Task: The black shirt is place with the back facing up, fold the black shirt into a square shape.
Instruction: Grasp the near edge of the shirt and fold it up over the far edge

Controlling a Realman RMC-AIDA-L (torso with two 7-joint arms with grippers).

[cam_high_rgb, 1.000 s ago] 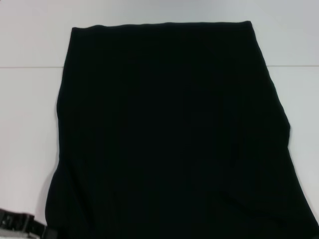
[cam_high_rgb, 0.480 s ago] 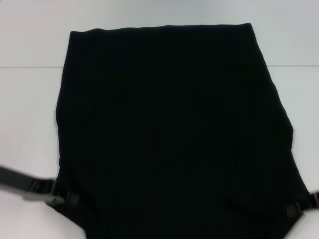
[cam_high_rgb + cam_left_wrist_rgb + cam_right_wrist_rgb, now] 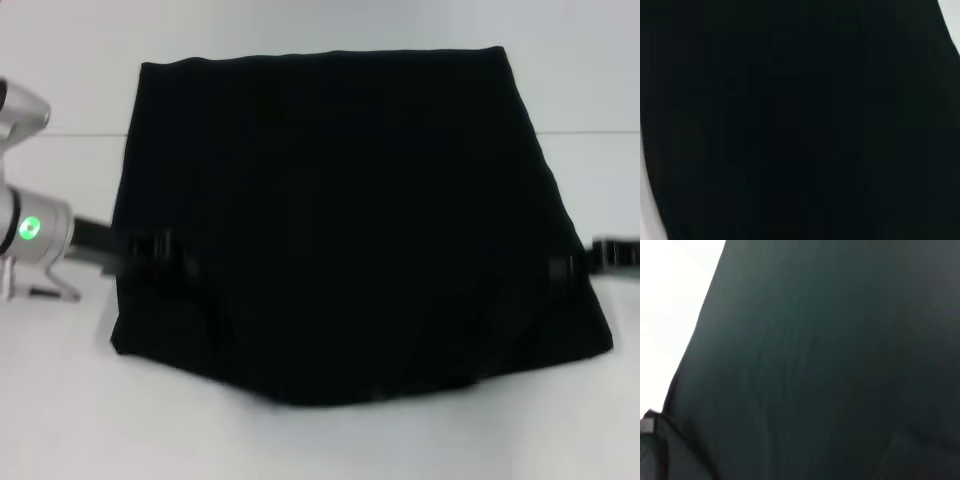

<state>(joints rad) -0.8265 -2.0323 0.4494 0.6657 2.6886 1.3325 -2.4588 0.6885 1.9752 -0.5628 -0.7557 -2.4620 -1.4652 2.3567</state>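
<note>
The large soft black cloth shirt (image 3: 340, 220) lies plain-side up on the white surface (image 3: 60, 400), long axis left-right; left end effector (image 3: 165, 250) and right end effector (image 3: 565, 268) grasp its side edges.

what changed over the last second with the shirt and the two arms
Both grippers, left gripper and right gripper, came in from the near corners and travelled away from the robot along the black shirt edges, carrying its near hem up so it now folds over. The far edge stayed put on the table.
</note>
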